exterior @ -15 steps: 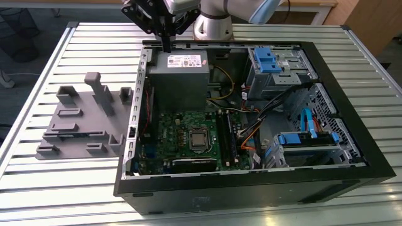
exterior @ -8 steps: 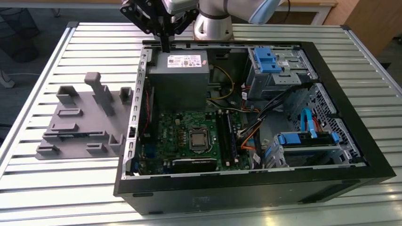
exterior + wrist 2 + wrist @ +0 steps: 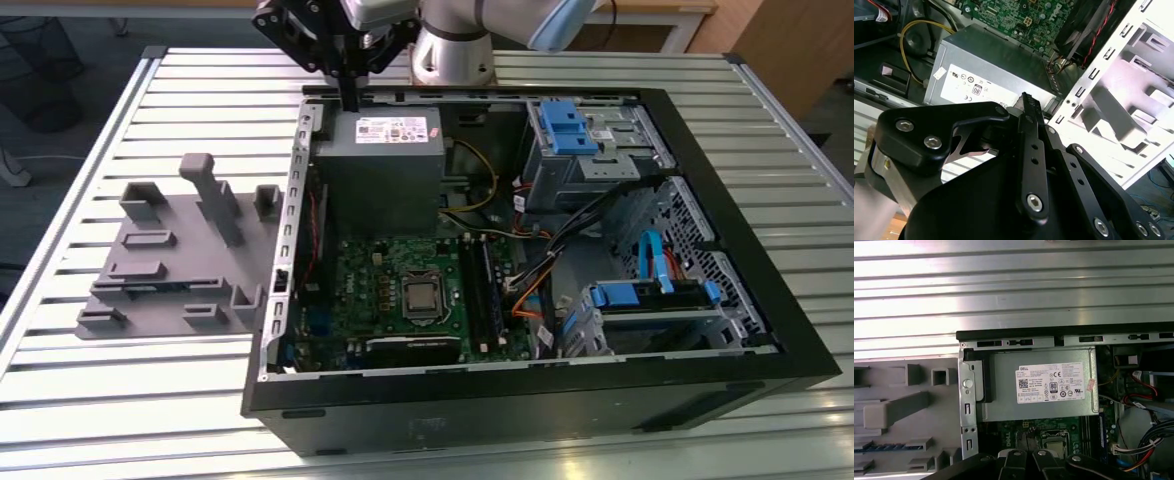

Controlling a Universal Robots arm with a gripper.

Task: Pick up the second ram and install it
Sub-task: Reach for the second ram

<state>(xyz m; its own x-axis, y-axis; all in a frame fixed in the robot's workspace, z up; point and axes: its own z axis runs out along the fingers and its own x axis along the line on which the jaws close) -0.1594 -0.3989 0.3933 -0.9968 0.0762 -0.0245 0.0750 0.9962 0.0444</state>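
Observation:
The second ram (image 3: 889,446) shows in the first wrist view as a slim stick with a blue label strip, lying flat in a slot of the grey fixture block (image 3: 899,405). My gripper (image 3: 350,98) hangs over the far edge of the open computer case (image 3: 534,390), just above the grey power supply (image 3: 380,160). Its black fingers (image 3: 1030,112) are pressed together with nothing between them. The gripper is well away from the fixture block (image 3: 174,250) and from the long black memory slots (image 3: 487,290) on the green motherboard (image 3: 400,290).
The case lies open on a slatted metal table (image 3: 134,400). Blue drive cages (image 3: 587,130) and bundled cables (image 3: 561,240) crowd the side on the exterior view's right. A processor socket (image 3: 423,297) sits mid-board. The arm's base (image 3: 451,50) stands behind the case.

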